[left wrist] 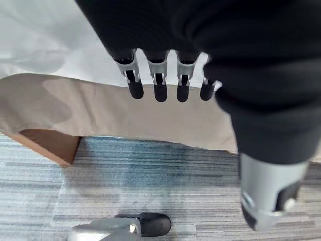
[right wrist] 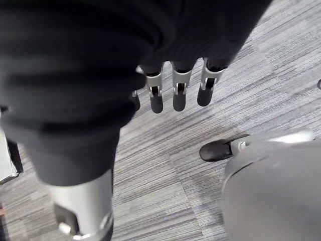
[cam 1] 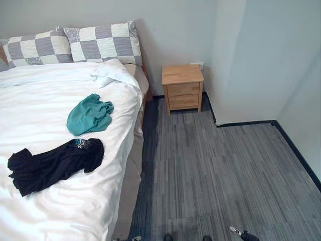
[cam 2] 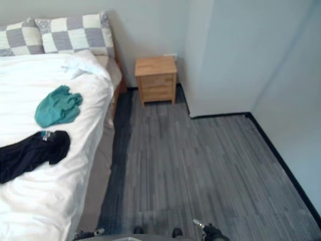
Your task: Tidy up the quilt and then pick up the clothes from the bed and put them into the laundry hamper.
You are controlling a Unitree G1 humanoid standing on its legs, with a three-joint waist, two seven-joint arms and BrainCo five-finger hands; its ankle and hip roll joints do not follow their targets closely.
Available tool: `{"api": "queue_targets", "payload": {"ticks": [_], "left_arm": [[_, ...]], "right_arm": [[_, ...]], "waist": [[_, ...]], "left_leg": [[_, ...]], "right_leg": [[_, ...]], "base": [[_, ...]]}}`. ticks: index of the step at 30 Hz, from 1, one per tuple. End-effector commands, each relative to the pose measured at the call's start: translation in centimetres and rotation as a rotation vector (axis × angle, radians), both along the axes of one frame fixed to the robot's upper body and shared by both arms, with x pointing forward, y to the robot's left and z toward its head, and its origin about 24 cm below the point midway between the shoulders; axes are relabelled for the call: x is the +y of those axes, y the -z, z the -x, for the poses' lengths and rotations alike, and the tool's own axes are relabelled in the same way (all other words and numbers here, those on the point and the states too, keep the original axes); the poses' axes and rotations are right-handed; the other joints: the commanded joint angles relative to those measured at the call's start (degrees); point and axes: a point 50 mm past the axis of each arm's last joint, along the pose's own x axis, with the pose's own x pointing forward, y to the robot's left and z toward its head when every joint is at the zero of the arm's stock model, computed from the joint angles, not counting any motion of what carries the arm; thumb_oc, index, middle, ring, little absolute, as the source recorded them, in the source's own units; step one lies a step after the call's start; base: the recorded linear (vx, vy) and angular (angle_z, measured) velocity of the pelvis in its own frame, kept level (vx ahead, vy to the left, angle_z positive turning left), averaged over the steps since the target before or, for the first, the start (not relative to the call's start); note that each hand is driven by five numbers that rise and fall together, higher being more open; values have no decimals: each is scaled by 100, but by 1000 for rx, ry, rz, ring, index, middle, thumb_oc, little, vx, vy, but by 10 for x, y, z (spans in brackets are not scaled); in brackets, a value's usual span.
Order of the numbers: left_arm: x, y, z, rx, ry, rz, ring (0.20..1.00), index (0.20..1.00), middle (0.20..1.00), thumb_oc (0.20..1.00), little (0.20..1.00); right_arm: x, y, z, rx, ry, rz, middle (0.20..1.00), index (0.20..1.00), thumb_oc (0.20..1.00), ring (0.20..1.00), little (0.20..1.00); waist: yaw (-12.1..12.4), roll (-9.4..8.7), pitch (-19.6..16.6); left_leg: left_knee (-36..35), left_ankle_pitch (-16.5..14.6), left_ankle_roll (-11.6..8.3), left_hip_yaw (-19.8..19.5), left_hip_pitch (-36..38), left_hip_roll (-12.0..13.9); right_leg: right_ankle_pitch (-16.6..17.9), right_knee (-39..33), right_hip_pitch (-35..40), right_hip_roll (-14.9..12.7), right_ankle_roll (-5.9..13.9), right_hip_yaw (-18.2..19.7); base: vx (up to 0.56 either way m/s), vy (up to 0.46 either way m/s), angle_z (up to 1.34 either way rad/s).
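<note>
Bed on my left, white quilt spread over it, a bunched fold near the top right corner by the pillows. Two grey-and-white checked pillows at the head against the wall. Black garment lies on the quilt toward the near left, crumpled, stretched sideways. Teal garment lies just beyond it, nearer the bed's right edge, bunched up, apart from the black one. Neither garment touched by me. My left robot hand hangs by the bed's side, fingers straight and apart, holding nothing; beige bed skirt and wooden bed leg past the fingertips. Grey striped floor right of the bed. Wooden nightstand stands in the corner against the wall, near the bed head. My right robot hand hangs over the floor, fingers straight, relaxed, empty.
</note>
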Motion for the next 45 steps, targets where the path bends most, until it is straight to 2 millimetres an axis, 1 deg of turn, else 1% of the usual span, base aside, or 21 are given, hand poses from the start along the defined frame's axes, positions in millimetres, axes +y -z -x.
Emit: {"api": "queue_targets", "payload": {"ticks": [1,4,7,10,12,14,18,21,22,25,27,29,31,32,33,35,36,40,41,43,45], "left_arm": [[-14,-1,-21,-49,-5,35,1000,1000,1000,1000,1000],[-15,-1,-19,-49,-35,45,1000,1000,1000,1000,1000],[-10,-2,-24,-59,-33,41,1000,1000,1000,1000,1000],[-4,-3,-26,-46,-24,29,1000,1000,1000,1000,1000],[1,-3,-20,-18,-66,23,1000,1000,1000,1000,1000],[7,-2,-11,13,-110,24,1000,1000,1000,1000,1000],[7,0,-2,41,-85,9,1000,1000,1000,1000,1000],[3,1,5,57,-65,7,1000,1000,1000,1000,1000],[-2,3,9,60,-17,8,1000,1000,1000,1000,1000],[-6,3,11,61,-11,14,1000,1000,1000,1000,1000],[-14,4,9,35,32,37,1000,1000,1000,1000,1000],[-15,3,5,10,11,42,1000,1000,1000,1000,1000],[-18,2,-6,-26,11,43,1000,1000,1000,1000,1000],[-19,1,-11,-40,20,46,1000,1000,1000,1000,1000],[-19,0,-18,-57,20,50,1000,1000,1000,1000,1000],[-16,-1,-20,-63,-1,47,1000,1000,1000,1000,1000],[-13,-1,-18,-54,-28,40,1000,1000,1000,1000,1000],[-10,0,-11,-24,-33,38,1000,1000,1000,1000,1000],[-13,2,-2,9,-70,40,1000,1000,1000,1000,1000],[-13,3,2,27,-86,37,1000,1000,1000,1000,1000],[-9,3,7,54,-97,29,1000,1000,1000,1000,1000]], "right_arm": [[7,-2,-17,-26,12,-4,1000,1000,1000,1000,1000],[6,-1,-16,2,-20,34,1000,1000,1000,1000,1000],[8,-3,-23,-6,-9,30,1000,1000,1000,1000,1000],[8,-3,-22,-24,29,21,1000,1000,1000,1000,1000],[9,-2,-18,-12,22,8,1000,1000,1000,1000,1000],[12,1,-11,12,23,-1,1000,1000,1000,1000,1000],[12,2,-8,14,53,-14,1000,1000,1000,1000,1000],[16,4,0,37,52,-24,1000,1000,1000,1000,1000],[19,6,11,58,74,-25,1000,1000,1000,1000,1000],[18,7,14,78,69,-20,1000,1000,1000,1000,1000],[14,6,11,71,-2,14,1000,1000,1000,1000,1000],[12,4,2,46,-23,34,1000,1000,1000,1000,1000],[5,0,-9,13,-20,67,1000,1000,1000,1000,1000],[1,-2,-13,-4,-12,77,1000,1000,1000,1000,1000],[-5,-6,-20,-40,-24,91,1000,1000,1000,1000,1000],[-4,-8,-27,-68,-39,93,1000,1000,1000,1000,1000],[-2,-10,-35,-94,-47,90,1000,1000,1000,1000,1000],[-2,-12,-39,-100,-37,90,1000,1000,1000,1000,1000],[-4,-12,-38,-90,-46,97,1000,1000,1000,1000,1000],[-3,-11,-38,-82,-51,99,1000,1000,1000,1000,1000],[-3,-10,-38,-72,-48,78,1000,1000,1000,1000,1000]], "waist": [[122,-398,324],[174,-396,316],[225,-317,484],[90,-157,833],[49,-148,994],[-9,-316,1092],[-216,-517,1289],[-325,-507,1321],[-420,-502,1244],[-489,-435,1134],[-545,-267,923],[-530,-273,859],[-389,-387,897],[-317,-404,950],[-177,-413,1074],[-67,-434,1132],[53,-398,1145],[353,-240,1140],[531,-256,1121],[579,-286,1075],[663,-336,917]], "left_leg": [[66,-319,173,-44,69,-412],[206,-423,238,8,34,-427],[553,-557,469,76,-186,-432],[831,-751,745,83,-240,-417],[980,-846,754,61,-172,-432],[1108,-1009,665,32,-21,-540],[1106,-1413,578,-112,332,-684],[1149,-1593,605,-159,545,-688],[1371,-1838,576,-175,745,-668],[1519,-1836,436,-181,986,-541],[2390,-1075,44,132,1141,8],[3503,-303,-152,202,839,243],[4873,-175,-97,183,-131,293],[5074,-304,-3,186,-598,150],[4949,-503,147,248,-1307,-161],[4269,-571,241,320,-1660,-425],[3051,-452,240,407,-1795,-551],[988,157,46,366,-2045,-530],[758,181,-14,424,-2141,-451],[770,97,15,559,-2061,-419],[1071,73,78,742,-1892,-340]], "right_leg": [[117,94,43,-14,403,-207],[-53,486,-27,-163,439,-273],[-341,1658,-402,-340,405,-331],[24,3883,-1365,-442,483,-60],[443,4194,-1776,-536,549,-83],[733,3021,-1828,-620,657,-308],[969,546,-1855,-471,809,-369],[1067,243,-1937,-446,848,-311],[954,393,-1870,-504,768,-211],[832,557,-1823,-458,671,-151],[562,985,-1569,-330,414,-190],[453,964,-1345,-232,227,-201],[220,926,-1008,-160,-23,-168],[129,919,-850,-133,-67,-125],[-1,853,-503,-87,-88,0],[-62,788,-305,-48,-45,134],[-166,684,-110,102,18,263],[-420,608,327,385,62,392],[-876,796,809,285,130,389],[-1028,949,1003,199,185,343],[-1012,1594,1155,-100,344,46]], "base": [[115,107,0],[108,126,-6],[51,191,-8],[101,210,-5],[247,58,3],[438,-150,5],[544,-219,16],[653,-167,37],[665,-191,16],[567,-163,45],[614,-224,31],[436,-254,36],[420,-265,22],[505,-170,-16],[399,-46,-24],[467,22,-26],[533,57,-34],[574,106,-51],[788,218,-17],[563,195,-34],[610,260,-97]]}}
